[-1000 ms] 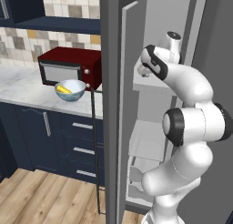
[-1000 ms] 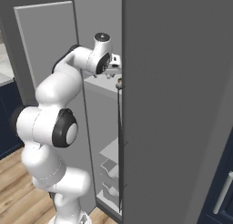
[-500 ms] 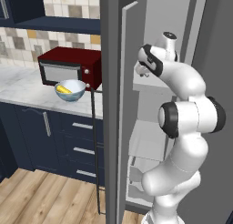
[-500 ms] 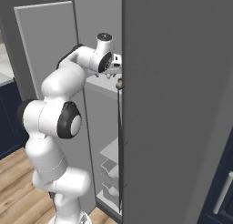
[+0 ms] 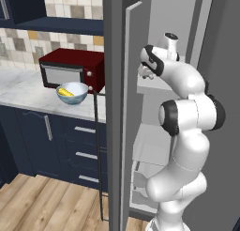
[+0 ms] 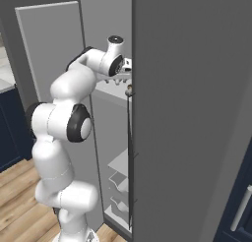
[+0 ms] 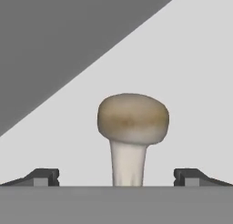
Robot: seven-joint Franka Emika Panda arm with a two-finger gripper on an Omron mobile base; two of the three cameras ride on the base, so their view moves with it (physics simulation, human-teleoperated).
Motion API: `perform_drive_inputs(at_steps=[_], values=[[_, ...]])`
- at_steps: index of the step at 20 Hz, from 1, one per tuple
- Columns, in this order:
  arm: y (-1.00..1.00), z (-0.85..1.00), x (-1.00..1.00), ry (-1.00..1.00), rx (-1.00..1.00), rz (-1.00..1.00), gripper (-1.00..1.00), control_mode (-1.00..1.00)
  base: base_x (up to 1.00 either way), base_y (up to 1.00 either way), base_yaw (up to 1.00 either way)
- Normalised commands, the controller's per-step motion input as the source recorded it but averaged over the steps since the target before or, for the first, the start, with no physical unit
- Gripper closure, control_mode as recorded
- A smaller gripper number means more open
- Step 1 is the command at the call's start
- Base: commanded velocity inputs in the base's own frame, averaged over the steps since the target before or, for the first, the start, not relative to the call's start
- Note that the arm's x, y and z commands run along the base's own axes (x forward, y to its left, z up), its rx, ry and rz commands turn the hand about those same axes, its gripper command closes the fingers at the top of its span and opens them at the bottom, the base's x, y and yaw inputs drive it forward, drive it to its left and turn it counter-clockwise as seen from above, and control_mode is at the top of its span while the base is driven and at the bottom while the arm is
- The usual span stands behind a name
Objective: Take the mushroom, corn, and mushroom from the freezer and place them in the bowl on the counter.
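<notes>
Right ahead of my tool (image 7: 116,176) a mushroom (image 7: 132,132) lies on its side on the freezer's (image 5: 123,131) pale shelf, tan rounded cap on a whitish stem, centred between the spread tips. The freezer is tall and dark grey, its door swung open. Well off to my tool's left, the blue-grey bowl (image 5: 71,93) sits on the marbled table (image 5: 28,96), holding the yellow corn (image 5: 65,92).

end effector (image 7: 116,177): fingers spread, clear gap each side of mushroom (image 7: 132,129) | shelf around: bare
</notes>
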Motion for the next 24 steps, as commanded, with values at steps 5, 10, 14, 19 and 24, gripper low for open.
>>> perform_drive_inputs(at_steps=[5,10,14,19,24], values=[[-0.03,-0.09,0.20,0.03,0.00,0.00,-1.00,-1.00,0.00,0.00,0.00],[-0.04,-0.09,0.10,0.00,0.00,0.00,-1.00,-1.00,0.00,0.00,0.00],[-0.01,-0.06,0.01,0.00,0.00,0.00,-1.00,-1.00,0.00,0.00,0.00],[0.00,0.00,0.00,0.01,0.00,0.00,1.00,-1.00,0.00,0.00,0.00],[0.00,0.00,0.00,0.01,0.00,0.00,1.00,-1.00,0.00,0.00,0.00]])
